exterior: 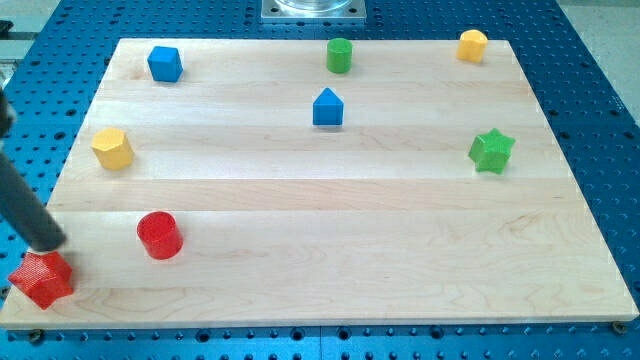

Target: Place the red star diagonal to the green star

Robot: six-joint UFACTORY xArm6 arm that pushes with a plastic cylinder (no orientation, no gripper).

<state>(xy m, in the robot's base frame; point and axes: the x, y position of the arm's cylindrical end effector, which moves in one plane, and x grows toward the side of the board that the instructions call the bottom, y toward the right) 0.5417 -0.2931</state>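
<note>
My tip (45,243) touching red star (41,279) at board's (330,260) bottom-left corner. No jaws, plain rod. Green star (491,150) far right, well apart. Red cylinder (158,235) near, right of tip; yellow block (112,148) above.

Star (42,279) just below my tip (48,244)

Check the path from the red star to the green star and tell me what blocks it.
My tip sits just above the red star at the view's bottom left. The green star is far right. The red cylinder stands on the straight line, near its start; nothing else visible blocks it.
</note>
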